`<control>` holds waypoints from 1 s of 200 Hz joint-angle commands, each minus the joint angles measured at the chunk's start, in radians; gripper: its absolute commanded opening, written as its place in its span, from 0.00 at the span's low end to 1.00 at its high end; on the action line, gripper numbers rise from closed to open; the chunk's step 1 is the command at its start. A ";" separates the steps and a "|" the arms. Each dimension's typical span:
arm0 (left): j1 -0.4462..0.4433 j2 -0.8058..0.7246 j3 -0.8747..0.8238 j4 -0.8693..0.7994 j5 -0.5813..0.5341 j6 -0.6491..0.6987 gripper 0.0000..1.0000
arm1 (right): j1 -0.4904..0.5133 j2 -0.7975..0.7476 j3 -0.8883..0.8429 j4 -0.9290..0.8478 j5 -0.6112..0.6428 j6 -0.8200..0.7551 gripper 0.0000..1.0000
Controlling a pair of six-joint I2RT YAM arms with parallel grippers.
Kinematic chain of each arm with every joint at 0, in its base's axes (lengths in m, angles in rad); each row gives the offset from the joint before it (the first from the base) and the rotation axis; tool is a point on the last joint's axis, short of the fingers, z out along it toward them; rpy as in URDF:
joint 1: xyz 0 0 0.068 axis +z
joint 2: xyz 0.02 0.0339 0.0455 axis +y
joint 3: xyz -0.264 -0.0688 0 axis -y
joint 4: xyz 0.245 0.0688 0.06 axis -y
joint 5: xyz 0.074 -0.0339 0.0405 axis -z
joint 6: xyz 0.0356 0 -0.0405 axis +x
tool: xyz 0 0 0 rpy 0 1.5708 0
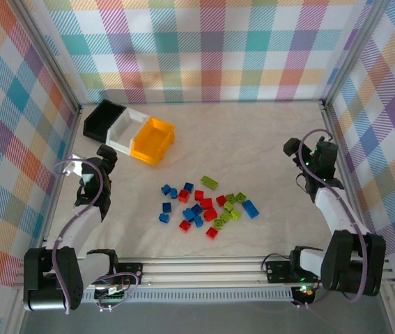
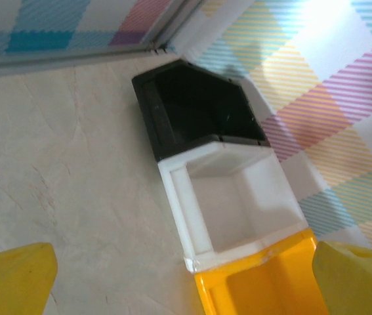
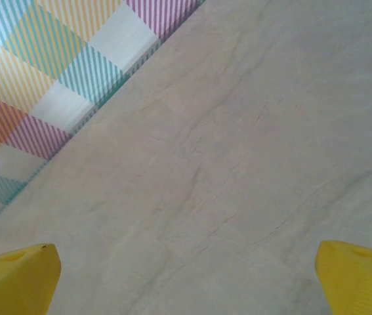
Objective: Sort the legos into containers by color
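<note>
Yellow plastic fingertips (image 2: 15, 279) sit in the lower corners of each wrist view: left jaws and right jaws both gape, empty. Small studded legos (image 1: 204, 205) lie scattered mid-frame on the marbled table (image 1: 267, 139). The black bin (image 1: 99, 122), white bin (image 1: 122, 139) and orange-yellow bin (image 1: 157, 136) touch in a row at upper left.

Bins (image 1: 122, 144) black, white, orange; legos (image 1: 206, 203) red, blue, green

Pale beige, marble-patterned tabletop (image 1: 267, 139), flat and matte. Pastel plaid wall panels (image 1: 211, 49) enclose it on three sides. Silver aluminium frame posts (image 1: 47, 59) at the back corners. Slotted aluminium rail (image 1: 204, 268) along the near edge.
</note>
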 commanded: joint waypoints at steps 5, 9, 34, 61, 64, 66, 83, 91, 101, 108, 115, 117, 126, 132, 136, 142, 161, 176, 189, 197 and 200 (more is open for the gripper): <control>0.013 0.040 0.097 -0.090 0.148 -0.010 1.00 | -0.057 0.052 -0.114 0.286 -0.275 0.221 1.00; 0.014 0.051 0.118 -0.101 0.177 0.003 1.00 | -0.059 0.061 -0.114 0.289 -0.291 0.231 1.00; 0.003 0.124 0.223 -0.157 0.329 0.060 1.00 | -0.030 0.173 0.035 0.120 -0.477 0.104 1.00; -0.093 0.239 0.414 -0.363 0.379 0.191 0.93 | 0.090 0.180 0.124 -0.068 -0.387 -0.068 1.00; -0.107 0.257 0.438 -0.390 0.377 0.208 0.92 | 0.108 0.177 0.131 -0.087 -0.366 -0.084 1.00; -0.115 0.265 0.456 -0.409 0.377 0.217 0.91 | 0.120 0.176 0.137 -0.099 -0.351 -0.095 1.00; -0.196 0.392 0.599 -0.549 0.344 0.297 0.91 | 0.202 0.179 0.181 -0.191 -0.264 -0.168 1.00; -0.236 0.456 0.667 -0.601 0.319 0.335 0.90 | 0.232 0.183 0.202 -0.231 -0.225 -0.190 1.00; -0.282 0.540 0.756 -0.696 0.279 0.376 0.90 | 0.262 0.189 0.220 -0.260 -0.195 -0.215 1.00; -0.311 0.603 0.819 -0.747 0.245 0.402 0.89 | 0.280 0.194 0.231 -0.281 -0.175 -0.227 1.00; -0.335 0.663 0.882 -0.789 0.223 0.423 0.87 | 0.294 0.197 0.237 -0.296 -0.162 -0.236 1.00; -0.341 0.680 0.898 -0.801 0.218 0.428 0.86 | 0.297 0.197 0.238 -0.299 -0.161 -0.237 1.00; -0.364 0.749 0.964 -0.845 0.168 0.440 0.83 | 0.314 0.201 0.242 -0.309 -0.147 -0.249 1.00; -0.372 0.788 1.008 -0.868 0.141 0.445 0.81 | 0.324 0.202 0.242 -0.313 -0.140 -0.253 1.00; -0.376 0.807 1.032 -0.877 0.123 0.447 0.80 | 0.328 0.202 0.240 -0.313 -0.136 -0.255 1.00; -0.382 0.839 1.062 -0.890 0.098 0.448 0.80 | 0.333 0.202 0.237 -0.314 -0.135 -0.256 1.00; -0.390 0.905 1.127 -0.898 0.034 0.450 0.80 | 0.349 0.195 0.224 -0.315 -0.123 -0.263 1.00; -0.396 0.952 1.171 -0.914 -0.026 0.457 0.79 | 0.359 0.185 0.218 -0.325 -0.109 -0.268 1.00; -0.401 0.992 1.203 -0.925 -0.035 0.471 0.78 | 0.364 0.176 0.209 -0.327 -0.105 -0.272 1.00; -0.404 1.012 1.220 -0.932 -0.014 0.474 0.76 | 0.365 0.167 0.206 -0.334 -0.094 -0.267 1.00; -0.406 1.017 1.224 -0.933 -0.001 0.475 0.75 | 0.366 0.163 0.205 -0.337 -0.091 -0.266 1.00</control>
